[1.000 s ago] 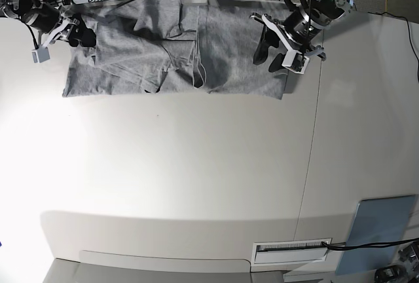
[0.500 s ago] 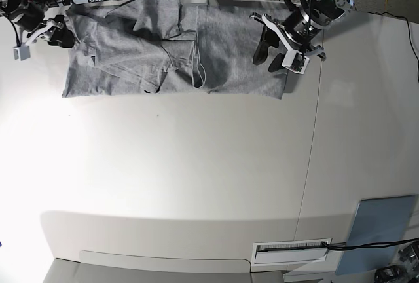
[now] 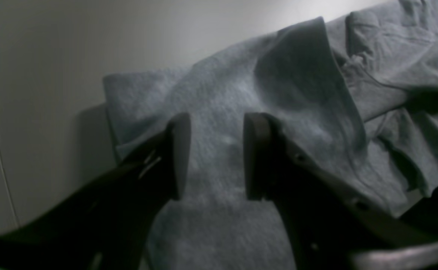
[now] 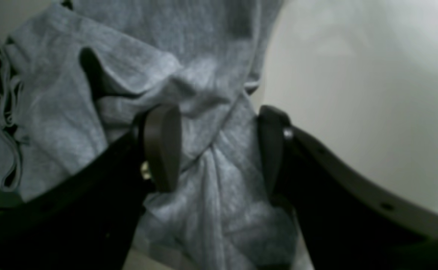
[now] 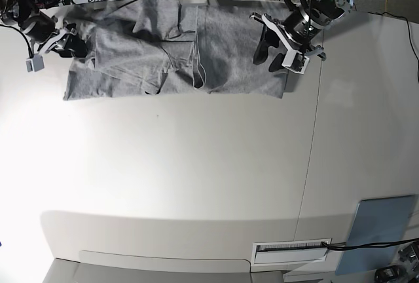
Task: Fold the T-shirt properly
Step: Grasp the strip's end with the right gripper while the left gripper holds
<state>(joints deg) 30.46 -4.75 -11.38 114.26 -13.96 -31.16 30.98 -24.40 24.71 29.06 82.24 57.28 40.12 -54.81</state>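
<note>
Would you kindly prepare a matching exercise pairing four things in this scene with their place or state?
Things:
1. T-shirt
2. left gripper
3. right gripper
4. bluish-grey panel

Places or states:
A. flat at the table's near corner, far from both arms
B. open over a bunched fold at the cloth's edge
C. spread rumpled along the far edge
D. open over a smoother patch near a corner

Pairs: 1-C, 2-D, 3-B, 4-A

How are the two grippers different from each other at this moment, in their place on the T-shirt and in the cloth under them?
The left gripper hovers over a smooth, flat part of the T-shirt, near its corner; the right gripper straddles a bunched, twisted ridge at the shirt's opposite edge. The right one's jaws stand wider apart than the left one's. Both are open, with grey cloth between the fingers and pale table beside.
</note>
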